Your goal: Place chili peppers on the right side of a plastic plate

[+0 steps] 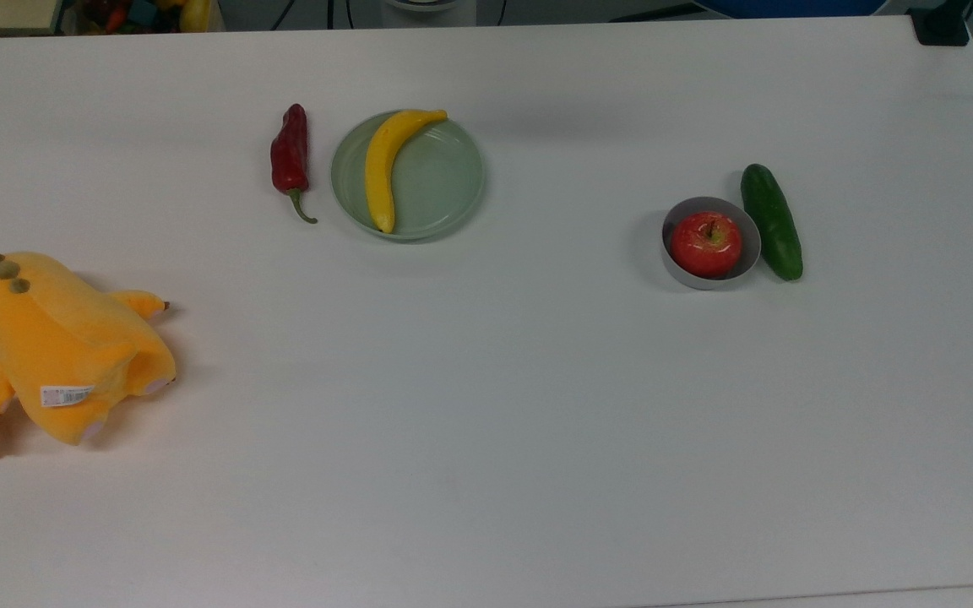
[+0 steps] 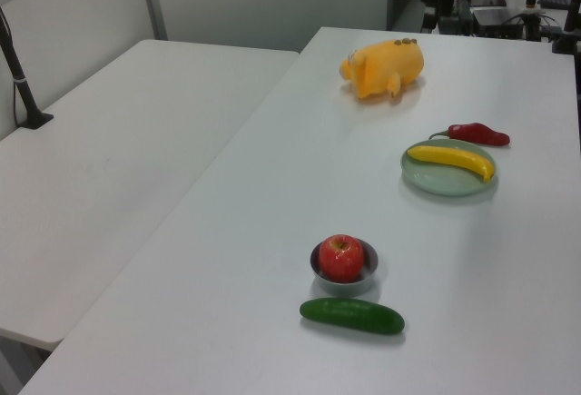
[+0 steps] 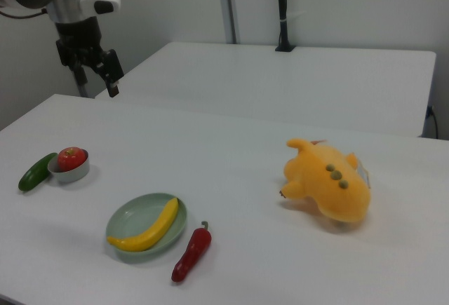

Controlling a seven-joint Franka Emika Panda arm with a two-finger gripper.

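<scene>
**A:** Where did the pincer (image 3: 97, 72) sit, and was it carrying anything?

**B:** It hung high over the far edge of the white table (image 3: 245, 137), its jaws apart and clamped on nothing. Below it, towards the right view's left, lay the cucumber (image 3: 35, 171), touching the grey bowl (image 3: 72, 172) that cupped the apple (image 3: 71, 157).

**A:** And the chili?

**B:** Well apart from the pincer, lower and off to the right view's right. The plastic plate (image 3: 125, 221) came first, with the banana (image 3: 149, 229) lying across it. Then came the chili peppers (image 3: 191, 254) (one dark red pod, really), flat on the table just beside the plate's rim, green stem pointing back up towards the pincer. In the right view that put it at the plate's right, so I judged the placing done and the arm parked out of the way.

**A:** Anything further right?

**B:** The orange plush toy (image 3: 330, 182), farthest from the pincer. A second pale table (image 3: 295, 73) stood behind, against a plain wall with upright posts.
</scene>
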